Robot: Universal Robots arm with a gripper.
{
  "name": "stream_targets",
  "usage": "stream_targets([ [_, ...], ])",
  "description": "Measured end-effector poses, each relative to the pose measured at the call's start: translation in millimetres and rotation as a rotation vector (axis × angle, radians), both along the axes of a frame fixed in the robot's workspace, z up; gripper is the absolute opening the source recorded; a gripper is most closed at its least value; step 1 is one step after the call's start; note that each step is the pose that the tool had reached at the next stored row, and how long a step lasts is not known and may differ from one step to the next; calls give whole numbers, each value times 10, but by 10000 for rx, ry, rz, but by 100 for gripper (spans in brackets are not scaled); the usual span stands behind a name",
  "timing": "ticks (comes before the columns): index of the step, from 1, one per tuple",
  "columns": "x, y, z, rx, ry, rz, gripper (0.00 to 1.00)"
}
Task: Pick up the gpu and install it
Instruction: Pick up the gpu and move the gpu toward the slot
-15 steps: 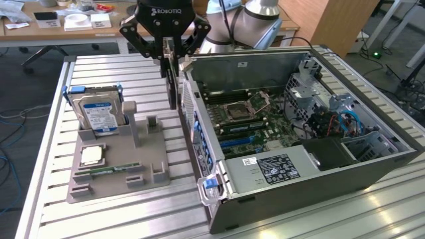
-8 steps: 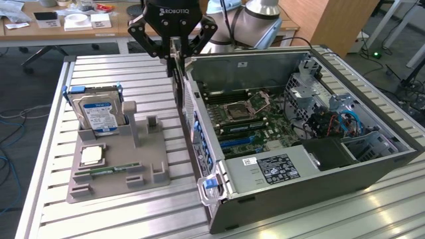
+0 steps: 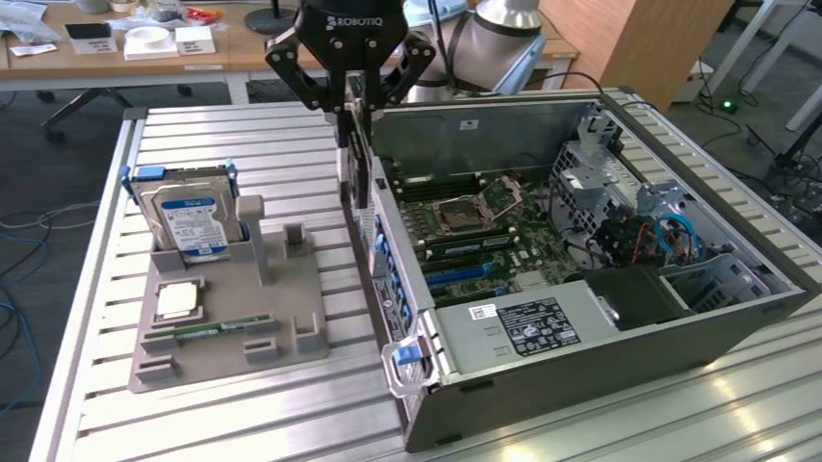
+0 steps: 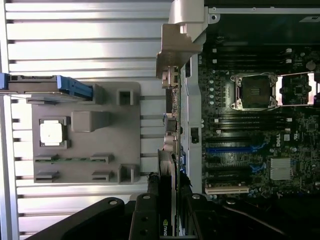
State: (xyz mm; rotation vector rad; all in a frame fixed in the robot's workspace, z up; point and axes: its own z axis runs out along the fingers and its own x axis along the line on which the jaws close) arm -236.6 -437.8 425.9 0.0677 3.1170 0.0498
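Observation:
The gpu (image 3: pixel 349 164) hangs edge-on from my gripper (image 3: pixel 353 104), a thin dark card pointing down. My gripper is shut on the gpu. In the wrist view the gpu (image 4: pixel 172 150) runs away from my gripper (image 4: pixel 171 200), with its silvery bracket (image 4: pixel 181 45) at the far end. The card is in the air just outside the open computer case (image 3: pixel 719 207), along the case's wall nearest the grey holder. Inside the case lies the motherboard (image 3: pixel 495 236) with blue slots (image 4: pixel 227 149).
A grey holder (image 3: pixel 231 318) on the slatted table (image 3: pixel 218 135) carries a hard drive (image 3: pixel 191 219) with a blue-white label, a processor chip (image 3: pixel 177 300) and a green memory stick (image 3: pixel 206 329). The arm's base stands behind the case.

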Motion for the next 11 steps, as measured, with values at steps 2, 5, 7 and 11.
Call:
stream_targets([
  [2,31,0,0,-1,1,-1,26],
  [5,80,0,0,0,0,-1,26],
  [7,111,0,0,1,0,-1,26],
  [11,179,0,0,0,0,-1,26],
])
